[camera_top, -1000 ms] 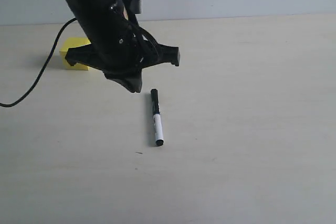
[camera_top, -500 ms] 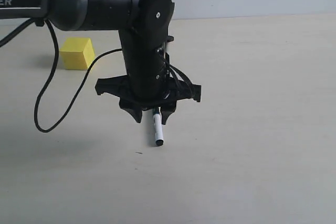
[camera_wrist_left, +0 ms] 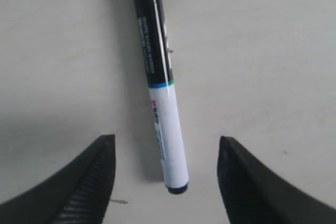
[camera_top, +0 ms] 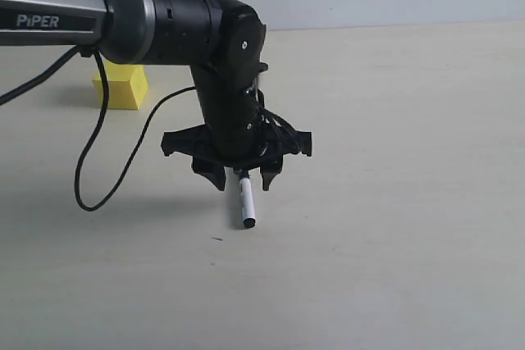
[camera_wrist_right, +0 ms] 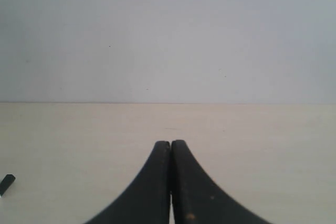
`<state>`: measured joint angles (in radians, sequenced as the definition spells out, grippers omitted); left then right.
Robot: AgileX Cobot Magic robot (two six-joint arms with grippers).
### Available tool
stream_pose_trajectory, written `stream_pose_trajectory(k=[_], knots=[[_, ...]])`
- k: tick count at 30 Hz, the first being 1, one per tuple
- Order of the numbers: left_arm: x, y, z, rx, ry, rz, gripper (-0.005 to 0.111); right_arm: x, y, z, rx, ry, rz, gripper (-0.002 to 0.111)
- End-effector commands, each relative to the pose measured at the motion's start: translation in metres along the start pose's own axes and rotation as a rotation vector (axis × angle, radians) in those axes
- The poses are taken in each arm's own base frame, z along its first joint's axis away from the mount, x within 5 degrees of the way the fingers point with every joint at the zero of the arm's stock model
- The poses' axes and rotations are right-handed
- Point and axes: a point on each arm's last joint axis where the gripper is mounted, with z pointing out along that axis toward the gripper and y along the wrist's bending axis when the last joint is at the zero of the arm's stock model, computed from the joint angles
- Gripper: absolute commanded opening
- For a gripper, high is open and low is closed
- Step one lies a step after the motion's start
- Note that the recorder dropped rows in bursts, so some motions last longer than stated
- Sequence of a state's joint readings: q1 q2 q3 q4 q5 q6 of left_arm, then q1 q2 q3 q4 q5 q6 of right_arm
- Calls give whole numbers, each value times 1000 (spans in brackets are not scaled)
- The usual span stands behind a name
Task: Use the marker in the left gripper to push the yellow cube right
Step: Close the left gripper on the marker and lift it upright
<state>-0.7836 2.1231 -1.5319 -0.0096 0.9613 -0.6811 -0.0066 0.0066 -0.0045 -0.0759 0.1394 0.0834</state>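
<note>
Now the left gripper (camera_top: 244, 184) has dropped over the marker (camera_top: 245, 202), fingers (camera_wrist_left: 89, 182) spread wide, holding nothing; the yellow cube (camera_top: 121, 88) waits.

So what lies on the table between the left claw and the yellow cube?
Nothing rests there: the exterior view shows bare table between the left claw and the yellow cube, crossed only by the arm's black cable.
</note>
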Motion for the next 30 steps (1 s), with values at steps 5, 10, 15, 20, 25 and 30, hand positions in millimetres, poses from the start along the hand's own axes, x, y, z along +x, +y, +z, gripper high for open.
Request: stream_pose_trajectory(k=[5,10,15,20,25,30], knots=[[-2,-3,14,16,4,-17,57,1,0,0,-1,-7,-2,0],[-4,-4,15,27,-12,-17,57,1,0,0,-1,-7,-2,0],[-4,-4,23,16,2,-20,57,1,0,0,-1,-7,-4,0],[-4,-4,29,12,8,-20,57,1,0,0,-1,-7,-4,0],[-4,-4,35,9,10,-20,51,1,0,0,-1,-7,-4,0],[-5,-3,36,-2,2,102,0,1,0,0,-1,-7,-4,0]])
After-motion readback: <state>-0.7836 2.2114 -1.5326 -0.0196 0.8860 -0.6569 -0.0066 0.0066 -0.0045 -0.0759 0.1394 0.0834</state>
